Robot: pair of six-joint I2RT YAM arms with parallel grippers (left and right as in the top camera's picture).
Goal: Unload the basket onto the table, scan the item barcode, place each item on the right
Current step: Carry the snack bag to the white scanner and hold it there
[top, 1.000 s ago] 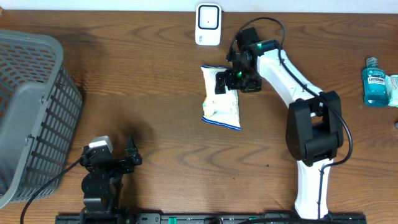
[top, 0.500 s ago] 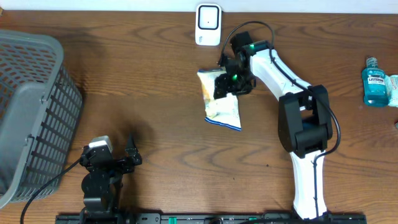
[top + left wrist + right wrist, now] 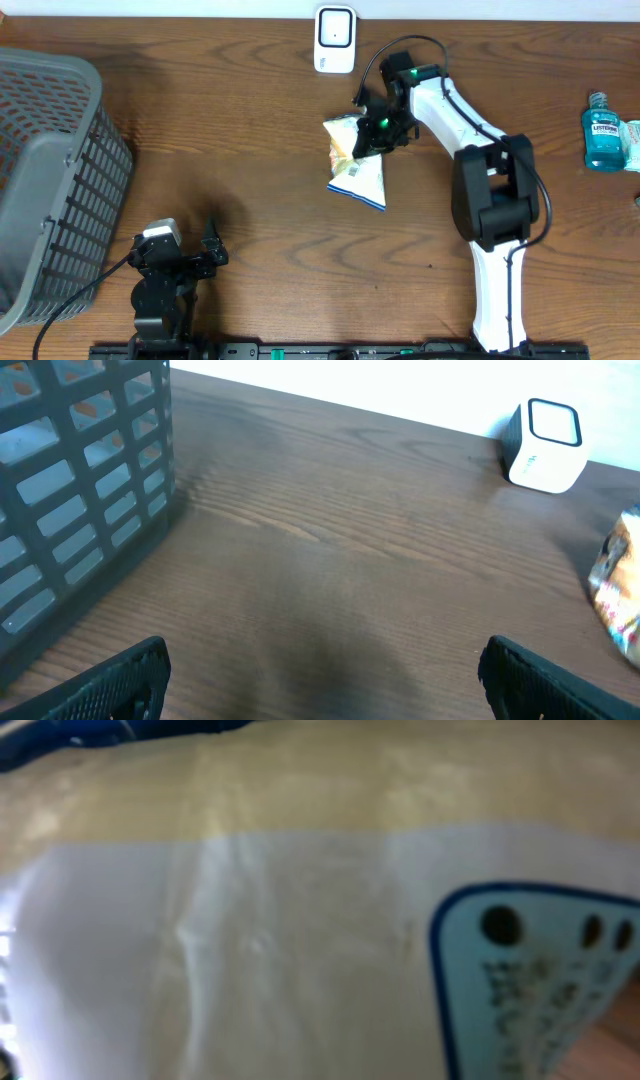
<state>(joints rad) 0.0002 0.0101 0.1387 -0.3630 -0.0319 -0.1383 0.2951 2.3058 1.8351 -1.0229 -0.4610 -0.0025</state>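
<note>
The right hand [image 3: 378,130] of a two-armed robot grips the upper end of a snack bag [image 3: 358,172], jaws closed tight on the wrapper, over the far middle of the wooden surface [image 3: 250,120]. Seen from above, the white and yellow bag slants down towards the near side. From here I cannot tell whether its blue-trimmed lower end rests on the wood. A white scanner box [image 3: 334,40] stands at the far edge, a little left of the hand and apart from the bag.

The camera on that wrist shows none of this setting. Crumpled wrapper fills its frame, with a yellow band above, white below and a blue-edged label [image 3: 540,980] at the right, its print too blurred to read.

The left hand [image 3: 190,258] sits at the near left, jaws wide and holding nothing. Its own camera looks low across the wood to the wall of a grey basket [image 3: 80,480] on the left, the scanner box far right and a sliver of the bag at the frame's edge. Only the overhead view takes in a blue mouthwash bottle [image 3: 604,130] at the far right.
</note>
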